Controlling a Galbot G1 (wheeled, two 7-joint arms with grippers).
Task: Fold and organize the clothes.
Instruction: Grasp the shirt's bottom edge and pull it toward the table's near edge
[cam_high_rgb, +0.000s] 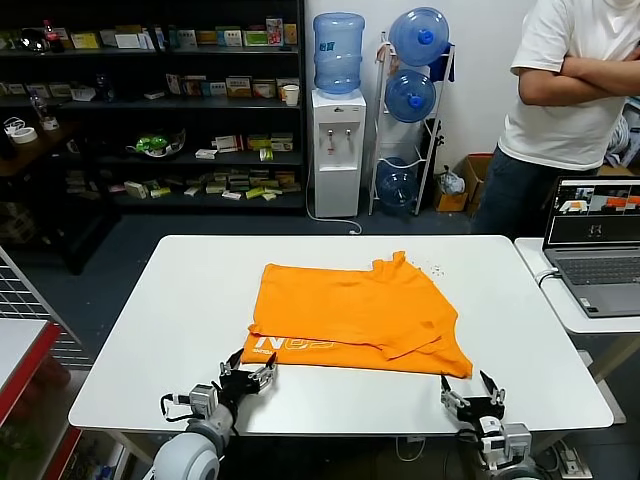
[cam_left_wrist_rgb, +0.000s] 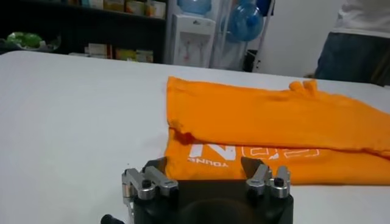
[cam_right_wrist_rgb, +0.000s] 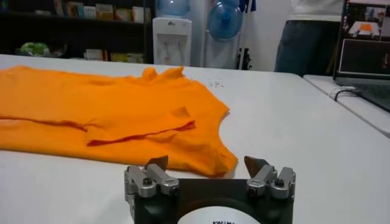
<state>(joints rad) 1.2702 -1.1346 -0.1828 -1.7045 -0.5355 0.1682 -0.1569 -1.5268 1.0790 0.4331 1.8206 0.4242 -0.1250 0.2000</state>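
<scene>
- Head view: the orange T-shirt (cam_high_rgb: 355, 315) is lying partly folded mid-worktop (cam_high_rgb: 180, 330); both pincers are sitting at the near edge.
- Left wrist view: the left pincer (cam_left_wrist_rgb: 206, 167) is gaping open, empty, just short of the shirt's lettered hem.
- Right wrist view: the right pincer (cam_right_wrist_rgb: 207, 164) is gaping open, empty, near the shirt's corner.

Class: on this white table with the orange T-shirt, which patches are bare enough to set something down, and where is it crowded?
Bare table: the strip left of the orange T-shirt, the strip right of it toward the laptop, and the far band behind it. Crowded: the near edge, where the open left claw and open right claw sit by the shirt's corners.
</scene>
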